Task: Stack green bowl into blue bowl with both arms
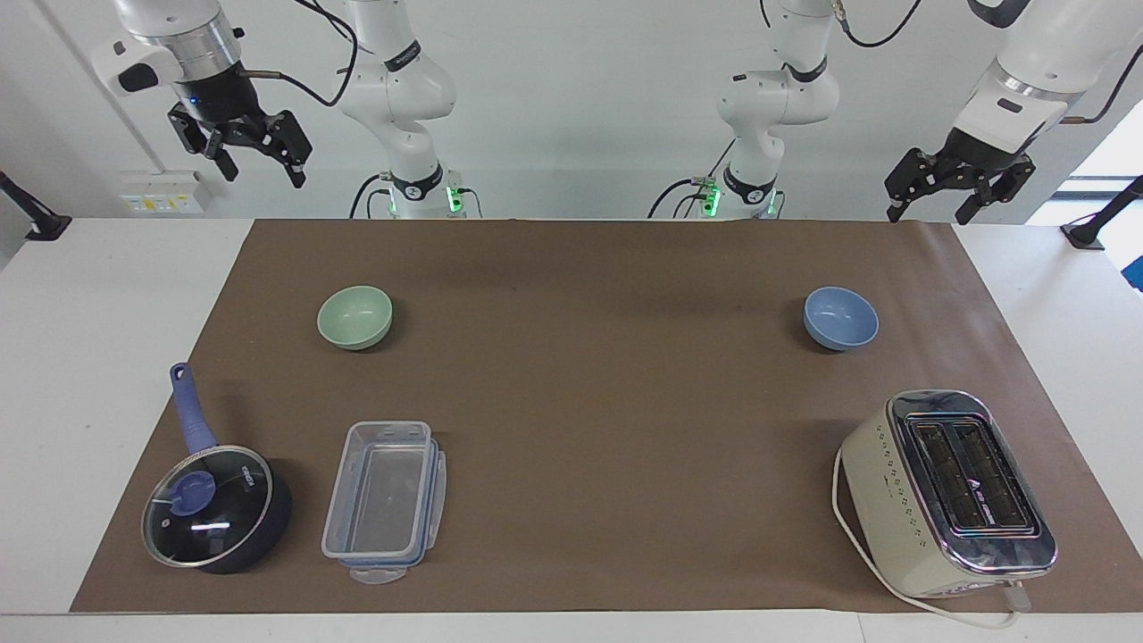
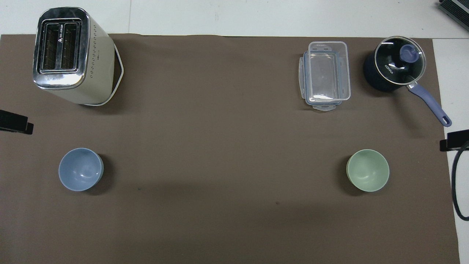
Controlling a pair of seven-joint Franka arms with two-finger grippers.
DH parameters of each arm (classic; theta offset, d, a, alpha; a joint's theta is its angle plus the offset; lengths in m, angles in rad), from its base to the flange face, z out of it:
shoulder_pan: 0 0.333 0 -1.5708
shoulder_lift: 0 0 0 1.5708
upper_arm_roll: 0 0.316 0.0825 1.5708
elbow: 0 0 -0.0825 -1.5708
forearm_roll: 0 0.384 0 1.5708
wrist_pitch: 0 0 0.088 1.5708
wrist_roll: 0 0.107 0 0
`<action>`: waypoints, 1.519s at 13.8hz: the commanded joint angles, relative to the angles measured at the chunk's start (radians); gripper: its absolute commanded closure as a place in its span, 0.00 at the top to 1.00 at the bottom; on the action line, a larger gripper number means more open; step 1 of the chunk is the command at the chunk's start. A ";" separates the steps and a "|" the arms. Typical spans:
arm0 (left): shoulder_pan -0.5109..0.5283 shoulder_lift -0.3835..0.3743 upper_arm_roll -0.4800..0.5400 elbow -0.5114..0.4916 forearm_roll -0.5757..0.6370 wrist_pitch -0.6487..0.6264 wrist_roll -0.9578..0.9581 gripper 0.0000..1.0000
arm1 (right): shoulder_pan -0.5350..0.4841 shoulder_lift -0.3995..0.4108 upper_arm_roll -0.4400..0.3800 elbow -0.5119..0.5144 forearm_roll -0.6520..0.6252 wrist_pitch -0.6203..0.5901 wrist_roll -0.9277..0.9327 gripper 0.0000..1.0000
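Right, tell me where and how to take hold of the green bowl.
Grip the green bowl by its rim, coming straight down from above with one finger inside and one outside the wall. It sits upright, mouth up and empty, with bare mat all round. The right gripper, open and raised at that end, looks the likelier one.

"KONKA" on saucepan lid (image 2: 399,60)

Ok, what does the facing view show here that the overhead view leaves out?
Facing only: both arms, the left end effector and right end effector raised, open, empty, waiting. Overhead only: straight-down looks into the bowls, both empty. Both: green bowl, blue bowl, toaster, saucepan, clear container, brown mat.
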 commanded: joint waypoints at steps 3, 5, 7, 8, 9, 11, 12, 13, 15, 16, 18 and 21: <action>-0.003 -0.026 0.004 -0.029 0.009 0.013 -0.003 1.00 | -0.016 -0.027 0.007 -0.033 0.002 0.020 -0.027 1.00; -0.001 -0.026 0.006 -0.029 0.009 0.013 -0.001 1.00 | -0.016 -0.027 0.007 -0.035 0.002 0.020 -0.027 1.00; -0.001 -0.026 0.004 -0.029 0.009 0.013 -0.001 1.00 | -0.016 -0.029 0.007 -0.035 0.002 0.019 -0.027 1.00; -0.001 -0.026 0.006 -0.029 0.009 0.013 -0.001 1.00 | -0.016 -0.029 0.005 -0.035 0.002 0.020 -0.027 1.00; -0.001 -0.026 0.006 -0.029 0.009 0.013 -0.001 1.00 | -0.016 -0.029 0.005 -0.035 0.002 0.019 -0.027 1.00; 0.000 -0.026 0.006 -0.029 0.009 0.016 0.001 1.00 | -0.016 -0.030 0.005 -0.039 0.002 0.019 -0.027 1.00; 0.000 -0.027 0.006 -0.029 0.009 0.016 0.001 1.00 | -0.016 -0.030 0.007 -0.039 0.004 0.020 -0.027 1.00; 0.000 -0.027 0.006 -0.029 0.009 0.016 0.001 1.00 | -0.016 -0.030 0.005 -0.039 0.002 0.019 -0.027 1.00; 0.000 -0.027 0.006 -0.032 0.009 0.018 0.001 1.00 | -0.016 -0.030 0.007 -0.039 0.004 0.019 -0.027 1.00; 0.000 -0.027 0.006 -0.032 0.009 0.018 0.001 1.00 | -0.016 -0.029 0.007 -0.038 0.005 0.016 -0.029 1.00; 0.000 -0.027 0.006 -0.035 0.009 0.027 0.001 1.00 | -0.015 -0.015 0.008 -0.012 0.008 0.005 -0.026 1.00; 0.000 -0.035 0.010 -0.049 0.000 0.031 0.004 1.00 | -0.018 0.005 0.010 0.019 0.016 -0.013 -0.020 1.00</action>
